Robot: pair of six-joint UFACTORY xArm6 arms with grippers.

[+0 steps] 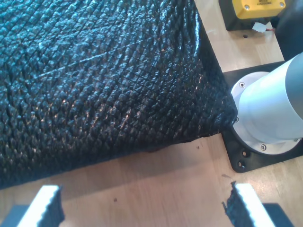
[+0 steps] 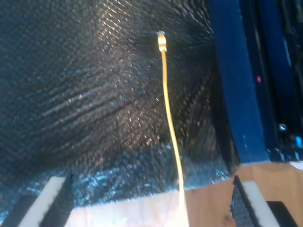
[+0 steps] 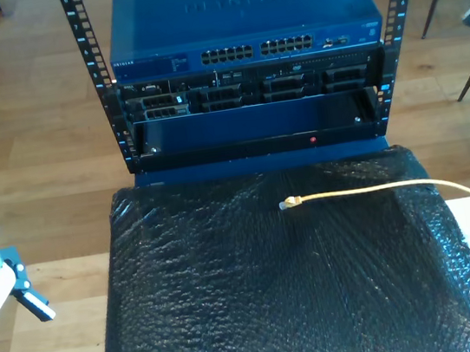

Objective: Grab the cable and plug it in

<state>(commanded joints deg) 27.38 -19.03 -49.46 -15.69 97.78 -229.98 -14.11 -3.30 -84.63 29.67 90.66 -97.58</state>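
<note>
**Cable lies loose on the black mat, both grippers wide and empty**

Now, at the exterior view's left edge, my first gripper (image 3: 16, 334) hangs over the bare wooden worktop (image 3: 48, 342) beside the black mat (image 3: 235, 298). In its own wrist view its jaws stand wide apart with nothing between them, near the mat's edge and a pale arm base (image 1: 270, 109) on its black plate.

Further right, the cable (image 3: 377, 189) lies on the mat: thin, pale yellow, its small clear plug (image 3: 291, 204) resting near the mat's middle toward the far edge, the line running off the mat's right edge. Beyond stands the blue switch (image 3: 239, 18) in its rack.

My second gripper (image 2: 151, 203) is also spread wide, holding nothing, the cable (image 2: 170, 123) passing between its fingertips (image 2: 52, 198) untouched.
</note>
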